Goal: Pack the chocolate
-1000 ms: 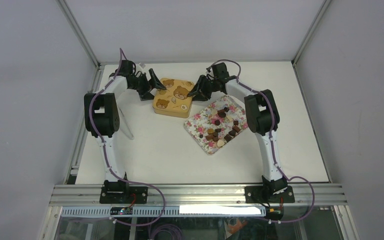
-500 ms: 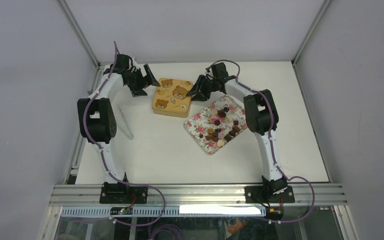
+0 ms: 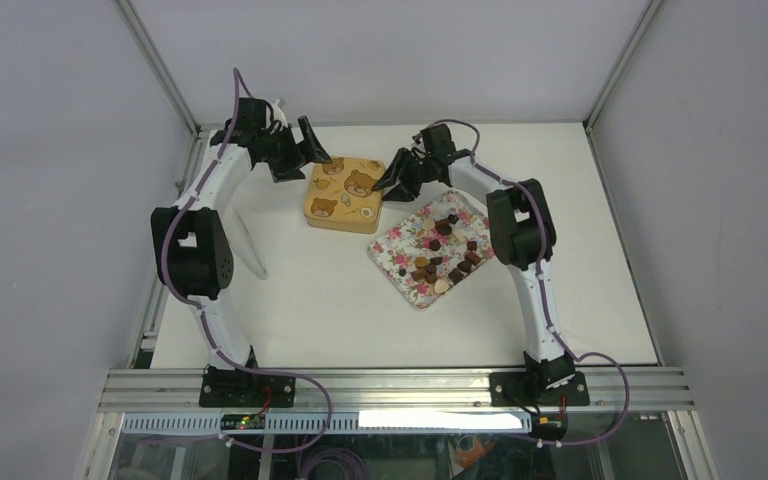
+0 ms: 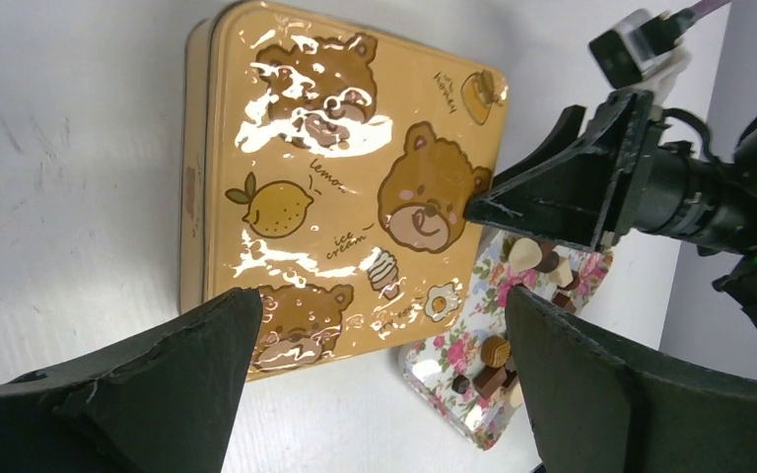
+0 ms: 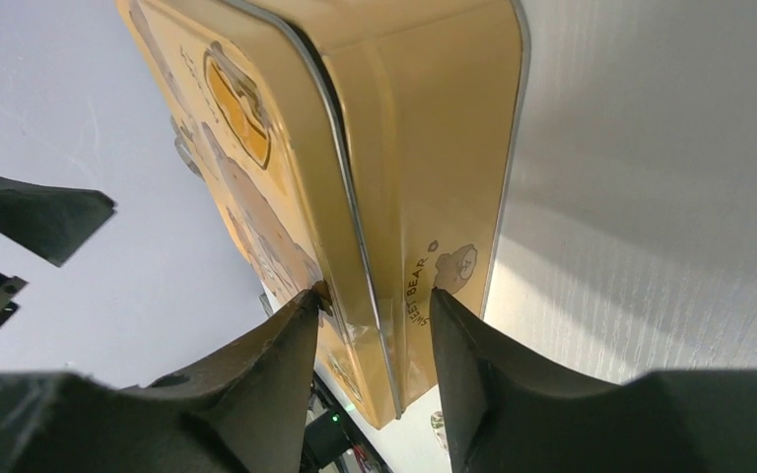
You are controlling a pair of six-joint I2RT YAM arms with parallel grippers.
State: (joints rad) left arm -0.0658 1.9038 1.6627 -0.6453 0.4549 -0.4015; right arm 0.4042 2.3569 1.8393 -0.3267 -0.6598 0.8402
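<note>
The chocolate (image 3: 447, 252), several small dark brown, tan and cream pieces, lies on a pink-flowered tray (image 3: 390, 250) right of centre. Left of the tray sits a closed yellow tin (image 3: 345, 194) printed with bears. My left gripper (image 3: 305, 158) is open and empty above the tin's far left corner. In the left wrist view (image 4: 382, 296) its jaws frame the tin (image 4: 335, 187), the tray (image 4: 444, 357) and chocolates (image 4: 498, 350). My right gripper (image 3: 388, 183) is at the tin's right edge. In the right wrist view (image 5: 375, 296) its fingers pinch the tin's lid rim and side wall (image 5: 424, 118).
Both arms reach to the far part of the white table (image 3: 310, 290). Metal frame posts (image 3: 160, 70) and grey walls bound the table at the back and sides. The right gripper's finger (image 4: 552, 187) shows in the left wrist view over the tray's end.
My left gripper swung left away from the tin, then came back over its far left corner. The right gripper, tin and tray stayed almost still.
</note>
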